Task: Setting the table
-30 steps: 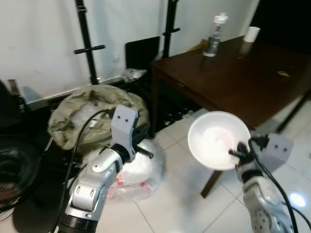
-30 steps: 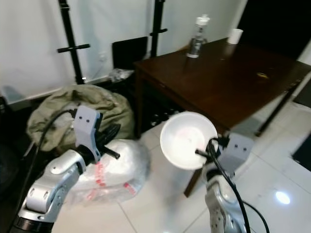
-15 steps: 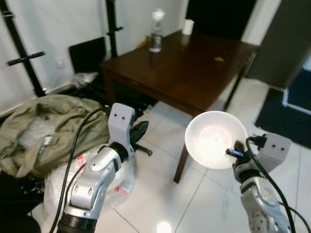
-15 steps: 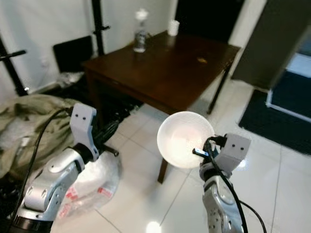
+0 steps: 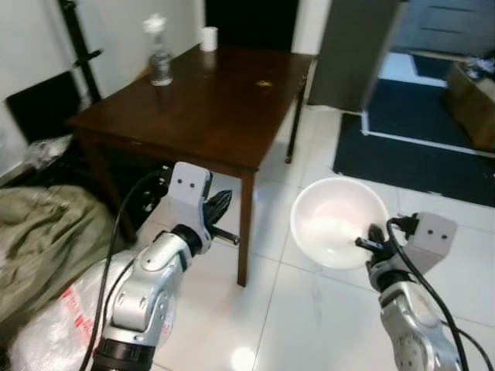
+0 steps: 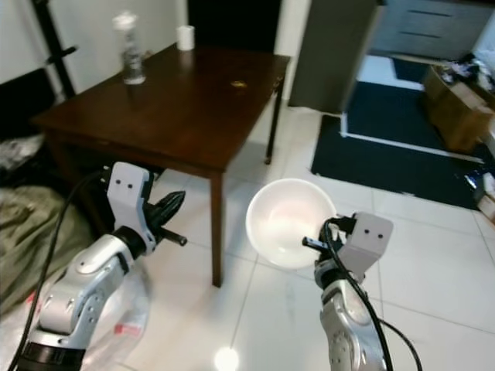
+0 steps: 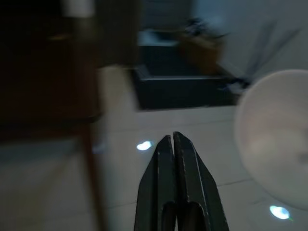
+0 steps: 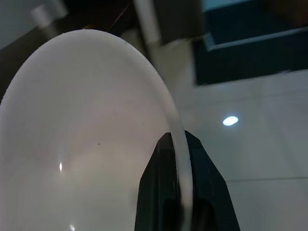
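Note:
A white bowl (image 5: 337,221) is held up in the air over the tiled floor, with my right gripper (image 5: 370,241) shut on its rim; the right wrist view shows the two black fingers (image 8: 166,192) pinching the rim of the white bowl (image 8: 86,125). My left gripper (image 5: 220,207) is raised at the left, shut and empty, near the front corner of the dark wooden table (image 5: 197,104). In the left wrist view its fingers (image 7: 174,183) are pressed together, and the bowl (image 7: 274,139) appears blurred.
On the table stand a clear bottle (image 5: 158,58) and a white cup (image 5: 207,38) at the far end. An olive bag (image 5: 42,239) and a plastic sack (image 5: 54,332) lie on the floor at left. A dark rug (image 5: 418,139) and a grey cabinet (image 5: 352,46) are farther off at right.
The whole view has swung, so the table now sits to the left and the rug and cabinet have come into sight. Both grippers keep their pose, bowl still held.

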Motion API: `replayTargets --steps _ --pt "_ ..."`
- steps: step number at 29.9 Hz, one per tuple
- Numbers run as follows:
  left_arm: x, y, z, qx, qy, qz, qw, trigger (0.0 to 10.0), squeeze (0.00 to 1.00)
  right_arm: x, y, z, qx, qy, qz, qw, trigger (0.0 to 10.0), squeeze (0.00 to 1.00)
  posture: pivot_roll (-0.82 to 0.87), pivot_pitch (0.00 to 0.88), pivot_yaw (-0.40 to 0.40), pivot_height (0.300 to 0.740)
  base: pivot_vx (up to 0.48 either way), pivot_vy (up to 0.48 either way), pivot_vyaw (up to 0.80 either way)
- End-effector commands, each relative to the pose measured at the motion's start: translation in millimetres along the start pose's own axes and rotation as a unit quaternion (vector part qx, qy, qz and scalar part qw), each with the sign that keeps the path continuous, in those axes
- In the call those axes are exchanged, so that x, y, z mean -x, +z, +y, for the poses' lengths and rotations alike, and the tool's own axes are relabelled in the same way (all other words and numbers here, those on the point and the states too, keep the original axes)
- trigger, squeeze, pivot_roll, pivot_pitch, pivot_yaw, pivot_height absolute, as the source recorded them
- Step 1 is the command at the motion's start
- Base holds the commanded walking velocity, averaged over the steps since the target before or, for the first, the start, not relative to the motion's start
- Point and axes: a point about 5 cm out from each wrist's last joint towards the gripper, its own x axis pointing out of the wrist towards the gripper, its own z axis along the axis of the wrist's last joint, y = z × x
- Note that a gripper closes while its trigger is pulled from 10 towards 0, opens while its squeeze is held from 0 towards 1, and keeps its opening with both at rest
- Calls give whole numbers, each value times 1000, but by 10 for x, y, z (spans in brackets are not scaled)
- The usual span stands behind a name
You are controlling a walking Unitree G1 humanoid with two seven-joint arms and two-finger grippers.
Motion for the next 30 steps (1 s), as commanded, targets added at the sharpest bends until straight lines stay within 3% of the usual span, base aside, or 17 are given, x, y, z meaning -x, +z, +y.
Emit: replayTargets --steps 1,30 --pt "19 -36 15 -1 1 6 1000 10000 0 15 -20 -18 3 -3 2 1000 10000 0 64 90 53 740 0 0 -800" --pt "-5 -5 24 6 1 -10 1000 10000 0 -5 -2 -12 4 0 -1 1000 10000 0 57 79 53 740 0 0 -800"
